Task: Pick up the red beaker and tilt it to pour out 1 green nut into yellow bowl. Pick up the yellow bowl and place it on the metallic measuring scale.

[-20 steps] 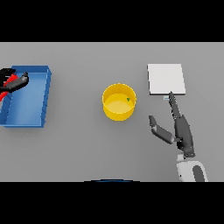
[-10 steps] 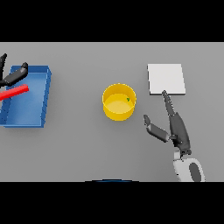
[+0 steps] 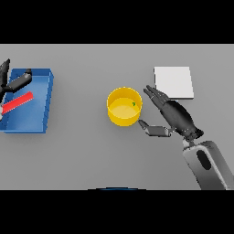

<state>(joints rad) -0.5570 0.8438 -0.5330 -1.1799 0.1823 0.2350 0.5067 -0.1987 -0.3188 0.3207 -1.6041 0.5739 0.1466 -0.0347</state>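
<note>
You see a yellow bowl [image 3: 124, 106] with a small green nut [image 3: 134, 103] inside. The beaker [image 3: 17, 103] is red and lies in a blue tray [image 3: 46, 98]. The scale [image 3: 173, 82] is pale grey-white; the table [image 3: 91, 155] is grey.

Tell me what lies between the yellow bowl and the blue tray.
Nothing: the head view shows only bare grey table between the yellow bowl and the blue tray.

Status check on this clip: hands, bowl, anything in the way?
Right hand open beside yellow bowl, not gripping. Left hand open at blue tray; red beaker lies in it. Green nut in bowl. Scale unobstructed.
</note>
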